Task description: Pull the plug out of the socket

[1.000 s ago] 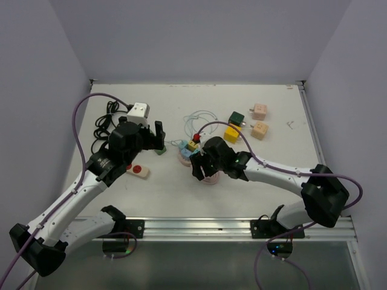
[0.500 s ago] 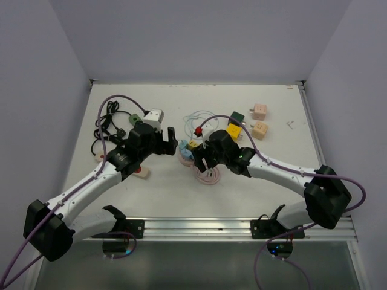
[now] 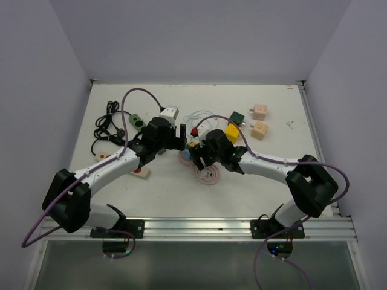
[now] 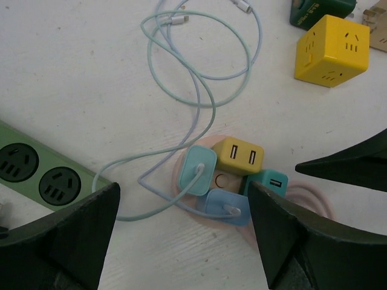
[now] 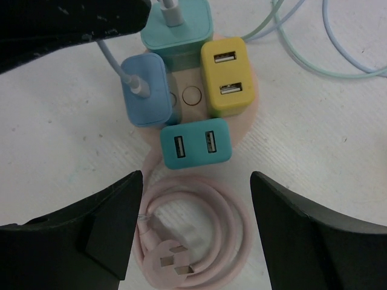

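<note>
A round pink socket (image 4: 221, 180) lies on the white table with several plugs in it: a light teal one (image 4: 198, 169) and a blue one (image 4: 225, 206), both with cables, a yellow one (image 4: 240, 156) and a teal one (image 4: 269, 181). My left gripper (image 4: 184, 241) hovers open just left of the socket (image 3: 188, 154), nothing between its fingers. From the right, my right gripper (image 5: 196, 235) stands open over the socket's coiled pink cable (image 5: 181, 254), just short of the teal plug (image 5: 195, 143). Neither gripper touches a plug.
A green power strip (image 4: 36, 175) lies left of the socket. A yellow cube adapter (image 4: 332, 48) and a dark green one (image 4: 320, 9) sit behind it. Two pink cubes (image 3: 260, 121) are at the back right, a black cable (image 3: 109, 124) at the back left.
My left arm has swung right, up to the socket, and its jaws have narrowed slightly. My right gripper has moved back towards the socket and opened wider.
</note>
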`<state>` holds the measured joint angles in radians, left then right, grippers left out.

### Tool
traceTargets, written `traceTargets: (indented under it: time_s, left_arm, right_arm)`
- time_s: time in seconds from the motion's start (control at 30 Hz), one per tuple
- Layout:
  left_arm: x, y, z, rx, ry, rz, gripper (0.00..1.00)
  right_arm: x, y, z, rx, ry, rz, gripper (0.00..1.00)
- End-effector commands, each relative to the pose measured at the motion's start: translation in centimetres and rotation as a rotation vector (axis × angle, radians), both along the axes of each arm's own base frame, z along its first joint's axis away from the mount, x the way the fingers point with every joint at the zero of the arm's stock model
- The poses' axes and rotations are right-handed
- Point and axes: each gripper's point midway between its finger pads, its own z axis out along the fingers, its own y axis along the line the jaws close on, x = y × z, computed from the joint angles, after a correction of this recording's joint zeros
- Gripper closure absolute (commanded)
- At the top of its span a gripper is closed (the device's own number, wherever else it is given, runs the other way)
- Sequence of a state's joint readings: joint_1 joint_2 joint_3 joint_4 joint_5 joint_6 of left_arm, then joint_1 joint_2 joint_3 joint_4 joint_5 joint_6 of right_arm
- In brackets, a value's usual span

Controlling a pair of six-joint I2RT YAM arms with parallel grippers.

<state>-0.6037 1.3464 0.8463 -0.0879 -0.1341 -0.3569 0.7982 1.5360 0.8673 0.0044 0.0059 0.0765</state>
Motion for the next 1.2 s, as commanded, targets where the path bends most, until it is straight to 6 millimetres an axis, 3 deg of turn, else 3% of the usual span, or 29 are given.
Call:
traceTargets:
  time_s: [0.0, 0.07, 0.4, 0.57, 1.0, 1.17]
  left_arm:
    - [2.8, -1.7, 3.1, -0.031, -0.123, -0.018, 0.12]
    - [3.2, -2.2, 2.6, -0.018, -0.120, -0.034, 0.12]
    - [3.1, -2.9, -1.2, 0.010, -0.081, -0.088, 0.49]
    - [2.7, -3.2, -3.0, 0.009, -0.052, -0.113, 0.51]
    - [2.0, -2.6, -6.3, 0.074, 0.000, -0.119, 0.71]
    - [1.4, -2.4, -7.2, 0.107, 0.009, -0.119, 0.75]
  right_arm:
    - [2.1, 1.6, 2.5, 0.073, -0.062, 0.016, 0.24]
    - [2.5, 1.7, 2.4, 0.078, -0.064, 0.014, 0.25]
    - [2.6, 2.3, 1.8, 0.100, -0.036, 0.042, 0.27]
    - [2.6, 2.5, 1.6, 0.108, -0.028, 0.044, 0.27]
    - [2.9, 2.8, 0.4, 0.108, 0.002, 0.045, 0.35]
    - [3.0, 2.9, 0.3, 0.121, 0.018, 0.045, 0.45]
